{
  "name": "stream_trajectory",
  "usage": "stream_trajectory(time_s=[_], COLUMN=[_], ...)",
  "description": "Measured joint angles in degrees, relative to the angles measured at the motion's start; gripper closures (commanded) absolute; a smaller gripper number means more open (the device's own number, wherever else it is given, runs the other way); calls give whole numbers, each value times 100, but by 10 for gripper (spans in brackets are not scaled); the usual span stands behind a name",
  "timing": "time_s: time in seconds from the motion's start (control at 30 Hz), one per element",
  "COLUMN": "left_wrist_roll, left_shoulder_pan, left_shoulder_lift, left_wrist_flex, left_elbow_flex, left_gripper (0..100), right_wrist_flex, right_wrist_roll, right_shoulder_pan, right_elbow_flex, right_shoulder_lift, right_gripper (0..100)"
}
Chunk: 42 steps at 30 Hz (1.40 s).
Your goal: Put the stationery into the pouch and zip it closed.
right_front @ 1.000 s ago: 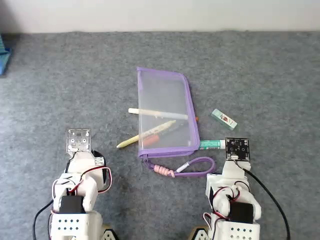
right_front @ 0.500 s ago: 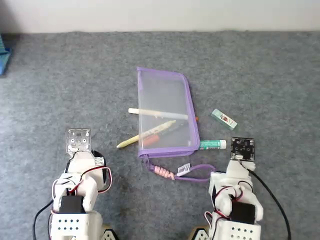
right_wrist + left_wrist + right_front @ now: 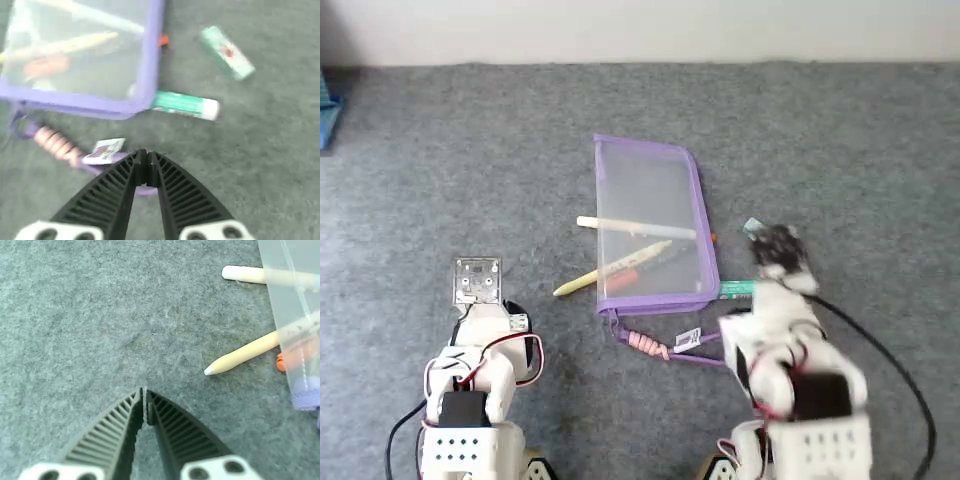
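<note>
Far left: left jaws closed, ribbed tips pressed together, gripping nothing, above bare grey tabletop [image 3: 75, 300]. Just beyond and to the right of those tips, apart from them, the pointed end of a yellow pencil [image 3: 240, 352]; farther off, the rounded end of a cream pen [image 3: 245, 274]. Both passing behind the clear wall of the pouch [image 3: 655, 225] — inside or underneath, impossible to tell.

Middle: purple-edged pouch lying flat, long side running away from the arms. Through its wall, alongside pen and pencil, an orange marker [image 3: 630, 277]. At the near corner, a purple strap [image 3: 705, 352] trailing right, with a pink knot [image 3: 55, 142] and a small white tag [image 3: 104, 147].

Right: right jaws closed as well, tips meeting, holding nothing, poised over the strap just beside the tag. Beyond them, a green glue stick [image 3: 185, 105] with one end against the pouch's near right corner. Farther still, a green eraser [image 3: 227, 46], well apart from the pouch.

From the high view, the whole pouch outline, and the eraser partly hidden behind the right arm [image 3: 790, 340]. From the right wrist view, the eraser whole — knot and tag close by the tips.
</note>
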Motion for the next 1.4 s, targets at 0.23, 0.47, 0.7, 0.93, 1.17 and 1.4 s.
stream_trajectory(time_s=[0.23, 0.47, 0.7, 0.93, 1.17, 1.4], left_wrist_roll=[0, 0, 0, 0, 0, 0], left_shoulder_pan=[0, 0, 0, 0, 0, 0], left_shoulder_lift=[0, 0, 0, 0, 0, 0], left_wrist_flex=[0, 0, 0, 0, 0, 0], left_elbow_flex=[0, 0, 0, 0, 0, 0], left_gripper=[986, 986, 986, 986, 986, 986], right_wrist_flex=[0, 0, -308, -791, -1248, -1257], right_wrist_roll=[949, 1248, 1266, 1266, 1266, 1582], right_shoulder_pan=[-1292, -2163, -2532, -2804, -2813, -2734], right_elbow_flex=[-747, -1292, -1758, -2180, -2259, -2602], right_shoulder_lift=[2497, 3842, 5204, 6523, 7349, 7587], right_gripper=[989, 795, 800, 801, 829, 992])
